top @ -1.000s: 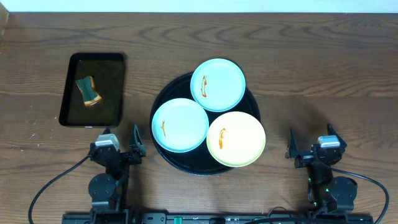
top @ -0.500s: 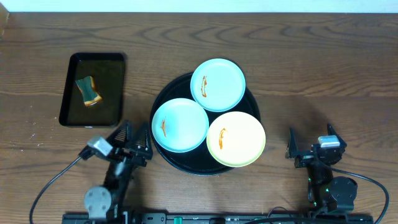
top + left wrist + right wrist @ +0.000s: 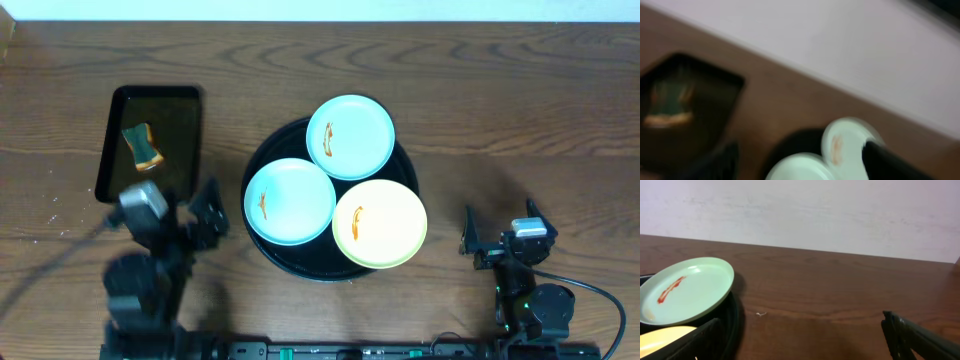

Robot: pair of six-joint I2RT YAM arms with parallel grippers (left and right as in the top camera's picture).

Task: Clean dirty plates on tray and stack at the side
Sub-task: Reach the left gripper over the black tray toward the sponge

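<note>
Three dirty plates lie on the round black tray (image 3: 262,152): a mint plate (image 3: 350,136) at the back, a mint plate (image 3: 290,200) at the front left, a yellow plate (image 3: 380,223) at the front right. Each carries an orange-brown smear. My left gripper (image 3: 205,215) is blurred, open and holds nothing; it hovers left of the tray. Its wrist view is smeared and shows the two mint plates (image 3: 847,145) beyond its fingers (image 3: 890,160). My right gripper (image 3: 497,232) stands open over bare table right of the tray. Its view shows the back mint plate (image 3: 687,287) and the yellow plate's edge (image 3: 665,336).
A rectangular black tray (image 3: 180,110) holding a yellow-green sponge (image 3: 143,146) sits at the left, just behind my left arm. In the left wrist view that tray (image 3: 715,85) fills the left side. Bare wooden table lies right of the round tray.
My left arm has lifted and swung left and back toward the rectangular tray, still open. The right arm and the plates have not moved.
</note>
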